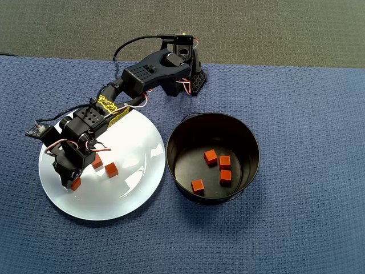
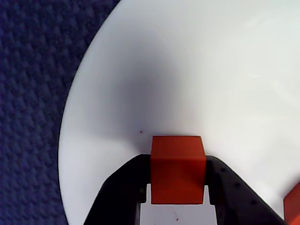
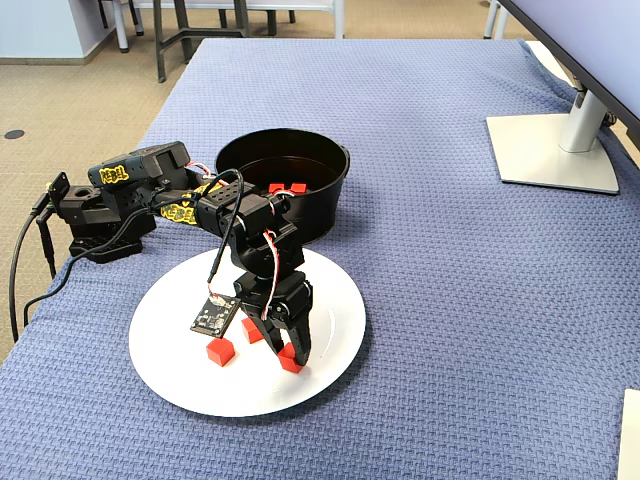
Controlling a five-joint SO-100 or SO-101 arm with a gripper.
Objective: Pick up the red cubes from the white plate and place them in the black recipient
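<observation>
One red cube (image 2: 177,168) was pinched between the pincer's (image 2: 177,187) fingers, low over the white plate (image 1: 131,188) near its left edge in the overhead view. Two more cubes (image 1: 111,169) lay on the plate beside it. Four cubes (image 1: 211,156) sat inside the black recipient (image 1: 188,128), just right of the plate on the blue-covered desk (image 1: 308,114).

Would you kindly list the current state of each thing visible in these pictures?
gripper: shut on a red cube, low over the plate.
held red cube: clamped between the fingers.
two loose red cubes: lying on the plate.
four red cubes: resting inside the pot.
white plate: flat on the cloth.
black pot: upright, open-topped.
</observation>
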